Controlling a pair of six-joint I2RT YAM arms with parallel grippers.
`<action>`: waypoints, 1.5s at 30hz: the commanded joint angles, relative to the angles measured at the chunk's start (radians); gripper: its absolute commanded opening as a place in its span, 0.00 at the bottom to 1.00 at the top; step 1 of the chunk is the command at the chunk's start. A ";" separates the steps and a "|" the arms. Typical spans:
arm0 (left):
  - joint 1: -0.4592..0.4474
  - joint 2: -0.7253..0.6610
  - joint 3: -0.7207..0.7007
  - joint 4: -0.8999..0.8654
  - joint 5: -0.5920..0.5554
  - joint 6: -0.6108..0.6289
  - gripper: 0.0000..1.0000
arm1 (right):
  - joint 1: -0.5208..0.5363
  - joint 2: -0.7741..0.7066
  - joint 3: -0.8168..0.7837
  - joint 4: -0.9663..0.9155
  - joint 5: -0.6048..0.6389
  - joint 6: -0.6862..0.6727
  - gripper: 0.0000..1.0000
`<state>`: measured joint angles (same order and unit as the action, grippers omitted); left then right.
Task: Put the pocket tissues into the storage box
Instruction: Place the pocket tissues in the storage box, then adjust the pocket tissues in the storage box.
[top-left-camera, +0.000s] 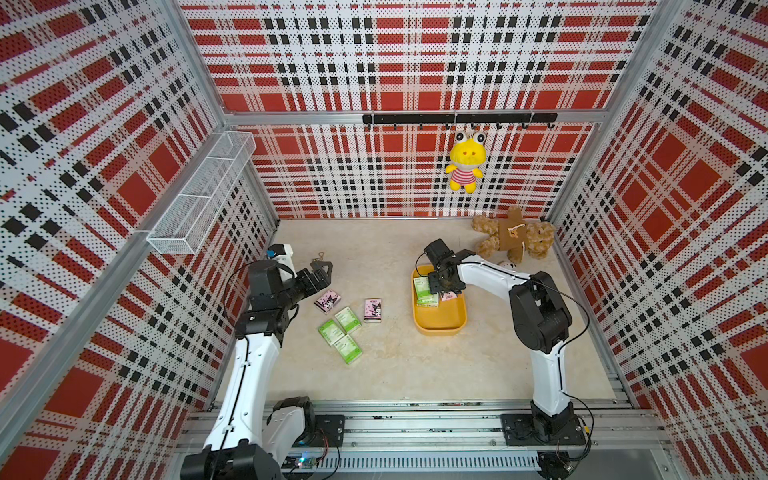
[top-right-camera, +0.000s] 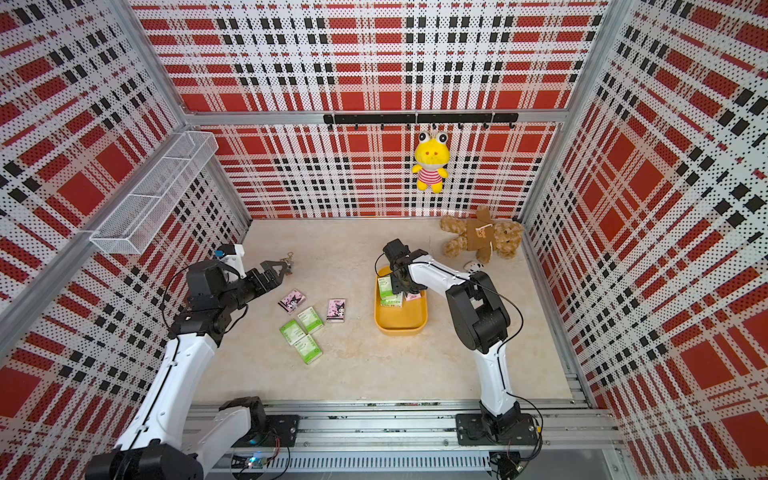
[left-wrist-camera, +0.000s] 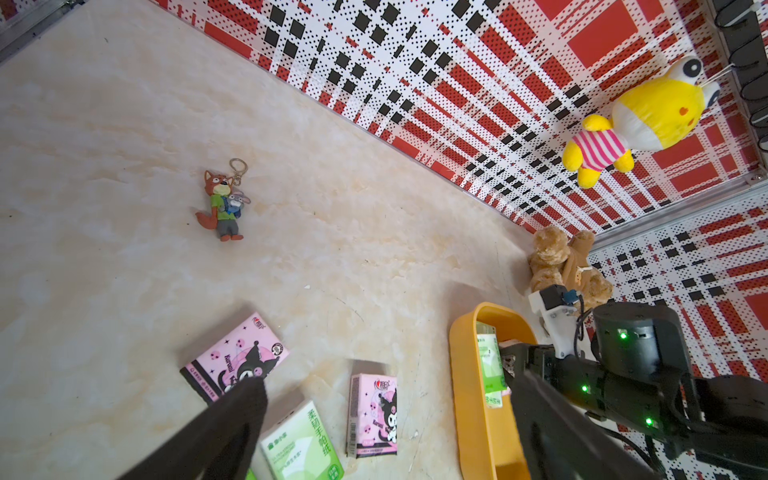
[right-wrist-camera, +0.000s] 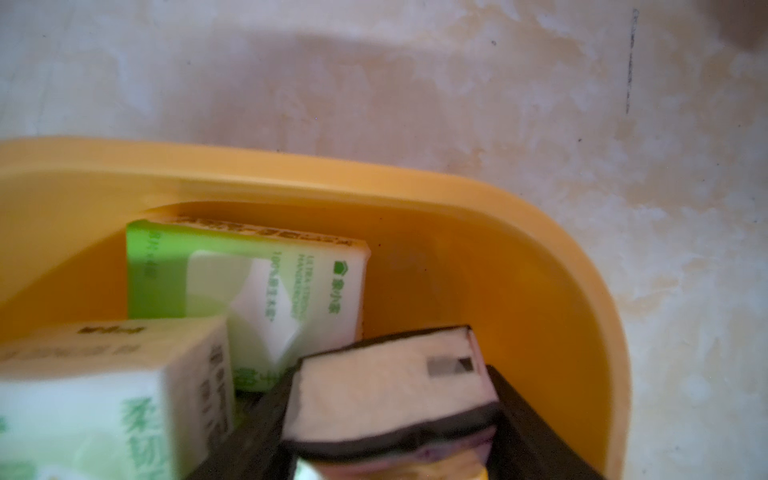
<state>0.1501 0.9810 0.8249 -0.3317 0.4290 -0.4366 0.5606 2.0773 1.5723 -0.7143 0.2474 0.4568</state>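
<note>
**Item 1, storage box** (top-left-camera: 440, 329): a yellow-orange tray with rounded corners was recorded on the worktop (top-left-camera: 395, 374), right of centre and in front of the right arm. Two boxed green packs (right-wrist-camera: 245, 282) were seen at its far end, one lying partly over the other.

**Item 2, right tool** (top-left-camera: 444, 289): it was found low inside the storage box, just beside the boxed green packs. In the right wrist view a pink pack (right-wrist-camera: 390, 390) was seen end-on between the dark fingers (right-wrist-camera: 523, 419), within the box wall. Whether the fingers pressed it or stood just clear of it could not be told.

**Item 3, pocket tissues** (top-left-camera: 348, 319): five were counted on the worktop in both top views, well apart from the box, in a cluster near the left arm. Two loose pink packs (top-left-camera: 327, 301) with a dark cartoon figure were noted, and three loose green packs (top-left-camera: 348, 349) lying close together.

**Item 4, left tool** (top-left-camera: 322, 266): it was held over the worktop beyond the cluster, with its jaws spread wide and nothing between them.

**Item 5, sundries:**
- A keychain charm (left-wrist-camera: 224, 203) was noted near the left tool.
- A brown teddy bear (top-left-camera: 515, 239) lay at the far right corner.
- A yellow plush (top-left-camera: 465, 162) hung from a black hook rail (top-left-camera: 415, 118).
- A white wire basket (top-left-camera: 203, 195) was mounted on the left wall.
</note>
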 joint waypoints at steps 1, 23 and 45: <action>0.004 -0.013 0.008 -0.010 0.005 0.015 0.99 | -0.004 -0.057 0.030 -0.021 0.033 -0.020 0.71; -0.004 -0.024 0.026 -0.010 0.010 -0.007 0.99 | 0.013 -0.136 0.023 -0.005 -0.157 -0.011 0.65; -0.006 -0.013 0.021 -0.019 0.002 0.010 0.99 | -0.028 0.010 0.058 -0.012 -0.170 0.020 0.67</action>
<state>0.1486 0.9733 0.8253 -0.3386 0.4316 -0.4419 0.5465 2.0762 1.6424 -0.7040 0.0460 0.4725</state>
